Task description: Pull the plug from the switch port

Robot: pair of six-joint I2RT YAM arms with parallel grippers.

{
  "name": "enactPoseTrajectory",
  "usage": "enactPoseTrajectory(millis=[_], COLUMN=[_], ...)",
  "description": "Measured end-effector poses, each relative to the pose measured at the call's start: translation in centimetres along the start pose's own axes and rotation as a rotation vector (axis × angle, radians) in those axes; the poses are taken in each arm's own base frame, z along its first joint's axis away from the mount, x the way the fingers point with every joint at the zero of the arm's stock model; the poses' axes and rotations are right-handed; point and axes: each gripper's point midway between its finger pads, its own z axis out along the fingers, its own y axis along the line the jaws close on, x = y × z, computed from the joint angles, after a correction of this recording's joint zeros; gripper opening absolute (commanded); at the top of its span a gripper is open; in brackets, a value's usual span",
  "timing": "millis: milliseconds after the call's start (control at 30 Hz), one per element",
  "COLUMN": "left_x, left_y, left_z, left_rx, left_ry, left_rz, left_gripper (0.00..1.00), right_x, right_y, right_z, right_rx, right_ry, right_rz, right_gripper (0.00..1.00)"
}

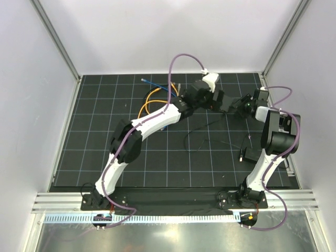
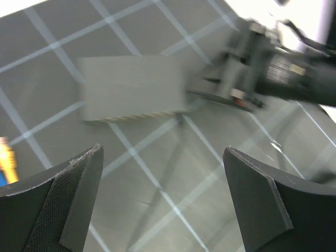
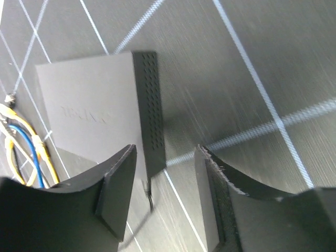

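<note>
A black mat (image 1: 105,157) ruled with a pale grid covers the table, shut in by plain white walls (image 1: 157,31) on aluminium posts (image 1: 58,42). From above, the left arm (image 1: 142,126) stretches in a long diagonal from its base towards the far right of the mat. The right arm (image 1: 273,142) stands up steeply and folds its wrist leftwards to meet it. What lies between the two wrists is black on black and cannot be made out here. A loop of orange and blue cables (image 1: 152,97) lies at the far side, and a thin black lead (image 1: 202,131) curls mid-mat. The left wrist view, blurred, gives what the top view hides: the switch (image 2: 134,86) lies flat on the mat, a toothed row along its near long edge, with the right arm's front end just beyond its short side. The left gripper (image 2: 163,152) hangs above the mat near the switch with its jaws spread wide, holding nothing. The right wrist view is sharper and shows the switch's vented side, with yellow and blue cables (image 3: 31,152) beside it. The right gripper (image 3: 167,149) hovers over the switch's near corner, jaws parted, with that corner and a thin black lead showing between them and nothing clamped.
</note>
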Motion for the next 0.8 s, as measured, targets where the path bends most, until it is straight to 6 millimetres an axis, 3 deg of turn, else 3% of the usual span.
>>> enactPoseTrajectory(millis=[67, 133, 233, 367, 533, 800], left_x=[0.4, 0.8, 1.3, 1.6, 3.9, 5.9], left_y=[-2.8, -3.6, -2.9, -1.6, -0.4, -2.1], left_z=[-0.9, -1.2, -1.1, -0.2, 1.4, 5.0], left_rx=[0.05, 0.099, 0.173, 0.242, 0.218, 0.253], left_ry=[0.017, 0.038, 0.079, 0.102, 0.147, 0.174], left_rz=[0.032, 0.029, -0.044, -0.18, -0.272, -0.32], left_gripper=[1.0, 1.0, 1.0, 0.99, 0.98, 0.73], right_x=[0.3, 0.5, 0.9, 3.3, 4.5, 4.3], right_y=[-0.3, -0.4, -0.4, -1.4, -1.7, -0.3], right_z=[-0.7, -1.3, -2.2, -4.1, -4.5, -3.3], right_rx=[0.022, 0.035, 0.034, 0.035, 0.009, -0.078], right_ry=[0.001, 0.006, 0.006, 0.018, 0.021, 0.0], right_rz=[-0.001, -0.006, -0.015, -0.012, 0.006, 0.04], right_gripper=[0.57, 0.57, 0.57, 0.56, 0.52, 0.44])
